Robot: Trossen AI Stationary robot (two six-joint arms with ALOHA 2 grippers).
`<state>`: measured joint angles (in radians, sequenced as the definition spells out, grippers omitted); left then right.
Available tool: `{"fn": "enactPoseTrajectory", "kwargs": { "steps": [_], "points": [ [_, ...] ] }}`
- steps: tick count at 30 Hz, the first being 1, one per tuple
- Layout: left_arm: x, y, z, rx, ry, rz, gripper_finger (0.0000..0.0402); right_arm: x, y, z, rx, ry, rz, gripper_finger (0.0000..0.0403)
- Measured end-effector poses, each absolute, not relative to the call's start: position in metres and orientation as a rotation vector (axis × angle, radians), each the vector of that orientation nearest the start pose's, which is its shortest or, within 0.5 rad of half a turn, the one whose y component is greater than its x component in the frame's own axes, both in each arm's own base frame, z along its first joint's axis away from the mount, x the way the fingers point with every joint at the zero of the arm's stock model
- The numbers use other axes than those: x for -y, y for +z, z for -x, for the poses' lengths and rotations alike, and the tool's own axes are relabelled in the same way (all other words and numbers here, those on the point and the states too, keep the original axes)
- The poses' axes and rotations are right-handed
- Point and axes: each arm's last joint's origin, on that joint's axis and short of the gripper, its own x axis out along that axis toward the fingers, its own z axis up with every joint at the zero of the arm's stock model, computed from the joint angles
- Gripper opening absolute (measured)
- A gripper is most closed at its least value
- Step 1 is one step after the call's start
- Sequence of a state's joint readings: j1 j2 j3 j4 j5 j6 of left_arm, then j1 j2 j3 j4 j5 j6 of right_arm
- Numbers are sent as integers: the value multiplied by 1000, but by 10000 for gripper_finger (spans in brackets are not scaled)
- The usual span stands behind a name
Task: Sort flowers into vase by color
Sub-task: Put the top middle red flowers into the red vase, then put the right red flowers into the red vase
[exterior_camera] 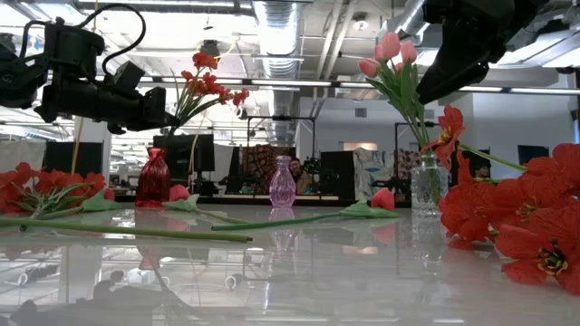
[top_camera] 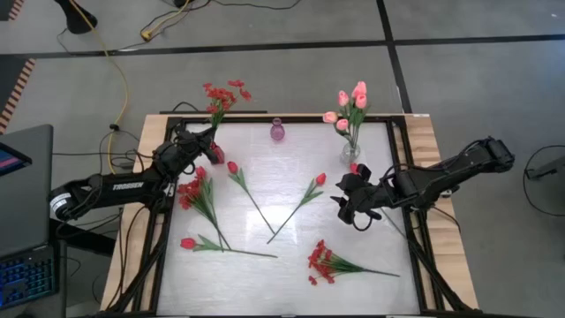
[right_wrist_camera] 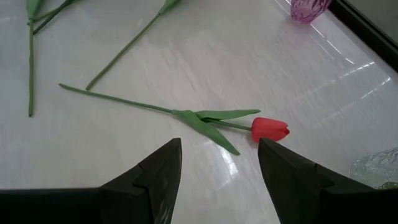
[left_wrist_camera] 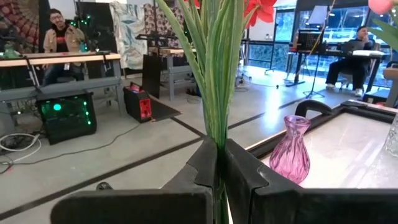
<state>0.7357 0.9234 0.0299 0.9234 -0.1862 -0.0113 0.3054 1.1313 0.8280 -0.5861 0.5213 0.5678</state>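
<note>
Here we see the left tool [left_wrist_camera: 219, 180] pinching a red spray [top_camera: 221, 99]; the right tool [right_wrist_camera: 219, 163] hangs spread above a red tulip [right_wrist_camera: 269, 129].

From where I stand, the red vase [exterior_camera: 153, 177] is partly hidden from above by the left hand [top_camera: 205, 141], the clear vase [right_wrist_camera: 379, 168] is cut off at the right wrist view's edge, and the spray's blossoms [left_wrist_camera: 258, 7] run off the left wrist view.
</note>
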Motion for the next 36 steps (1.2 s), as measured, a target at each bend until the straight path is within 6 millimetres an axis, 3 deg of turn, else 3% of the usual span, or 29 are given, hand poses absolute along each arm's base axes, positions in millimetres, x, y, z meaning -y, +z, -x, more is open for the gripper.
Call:
{"fn": "enactPoseTrajectory", "kwargs": {
  "steps": [4,13,18,27,36],
  "points": [
    [-110,164,-113,32,923,-6,20,-52,254,-212,-724,-420,-176,239],
    [-110,162,-113,18,923,-3,140,-52,254,-212,-724,-420,-176,239],
    [-109,159,-113,-12,922,16,181,-52,254,-212,-724,-420,-176,239],
    [-111,159,-124,-156,886,74,204,-52,254,-212,-725,-420,-176,239],
    [-121,199,-144,-435,873,171,204,-52,254,-212,-725,-420,-175,239]
  ]
}}
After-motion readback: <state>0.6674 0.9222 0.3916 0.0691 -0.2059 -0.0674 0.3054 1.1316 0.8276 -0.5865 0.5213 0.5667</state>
